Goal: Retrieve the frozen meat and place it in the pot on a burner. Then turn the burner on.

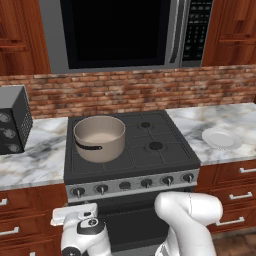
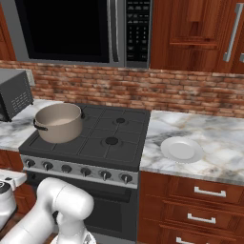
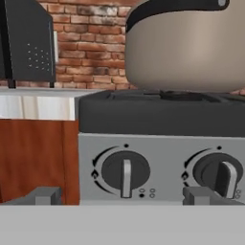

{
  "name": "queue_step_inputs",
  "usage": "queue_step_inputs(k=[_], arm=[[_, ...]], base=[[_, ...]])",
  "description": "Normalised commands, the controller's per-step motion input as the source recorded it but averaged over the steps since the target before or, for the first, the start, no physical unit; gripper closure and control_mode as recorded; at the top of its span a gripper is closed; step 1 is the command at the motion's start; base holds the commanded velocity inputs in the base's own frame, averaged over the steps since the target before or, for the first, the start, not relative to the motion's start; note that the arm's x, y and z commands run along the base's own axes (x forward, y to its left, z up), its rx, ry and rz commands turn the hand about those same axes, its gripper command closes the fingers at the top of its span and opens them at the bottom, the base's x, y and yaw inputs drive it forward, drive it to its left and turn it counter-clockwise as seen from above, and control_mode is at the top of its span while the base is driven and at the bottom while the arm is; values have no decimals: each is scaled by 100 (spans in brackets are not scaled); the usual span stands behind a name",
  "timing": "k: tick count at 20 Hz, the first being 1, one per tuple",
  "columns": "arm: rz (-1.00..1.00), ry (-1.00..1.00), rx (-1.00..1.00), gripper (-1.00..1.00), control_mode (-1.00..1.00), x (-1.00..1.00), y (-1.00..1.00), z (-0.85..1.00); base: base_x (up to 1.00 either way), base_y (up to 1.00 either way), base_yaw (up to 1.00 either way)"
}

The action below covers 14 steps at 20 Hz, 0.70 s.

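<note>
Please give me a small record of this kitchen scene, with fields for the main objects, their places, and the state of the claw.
pot: wide round beige-grey metal pot with dark side handle, on the front left burner of the black stove
pot contents: nothing seen inside
plate: white round plate on the marble counter, right of the stove
knobs: row of dark control knobs on the stove front
claw: open, low in front of the left knobs, holding nothing
frozen meat: not in the pot yet
</note>
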Motion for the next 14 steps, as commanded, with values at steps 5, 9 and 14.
queue_step_inputs(k=[5,9,14], arm=[[0,0,0,-100,-100,16,0,-11],[0,0,0,-100,-100,12,0,-8],[0,0,0,-100,-100,12,0,-14]], base=[[0,0,0],[0,0,0],[0,0,0]])
